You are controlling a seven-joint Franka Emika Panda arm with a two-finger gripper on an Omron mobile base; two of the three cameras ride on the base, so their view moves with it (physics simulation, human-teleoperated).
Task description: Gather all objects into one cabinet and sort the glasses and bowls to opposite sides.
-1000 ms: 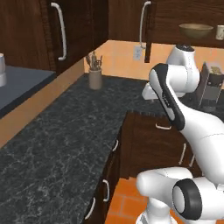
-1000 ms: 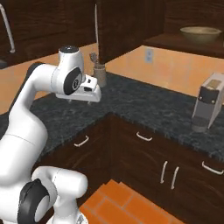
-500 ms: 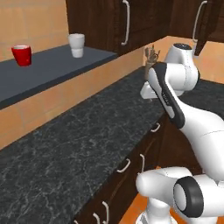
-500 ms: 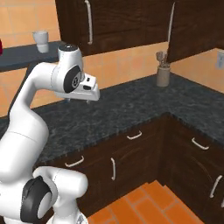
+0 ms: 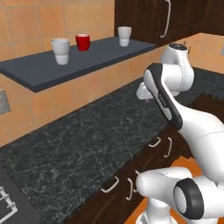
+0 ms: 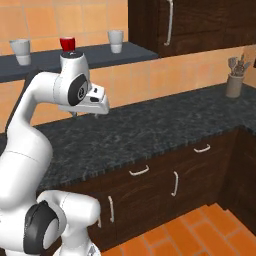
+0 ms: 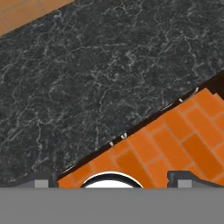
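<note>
1. On the dark grey ledge (image 5: 39, 70) stand, well apart, a plain tapered white tumbler, a glossy red cup (image 5: 82, 42) and a plain tapered white tumbler (image 5: 124, 35).
2. The claw (image 6: 85, 115) hangs over the black speckled surface (image 6: 165, 120), fingertips (image 7: 43, 179) spread wide, holding nothing.

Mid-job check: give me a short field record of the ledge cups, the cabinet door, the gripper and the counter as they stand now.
ledge: dark grey, holds three cups in a row
white tumbler: upright, leftmost
small red cup: upright, middle
white tumbler: upright, nearest the cabinet
cabinet: door shut, silver bar handle
gripper: above the black counter's front edge, fingertips apart, holding nothing
utensil holder: on the counter, far right
</note>
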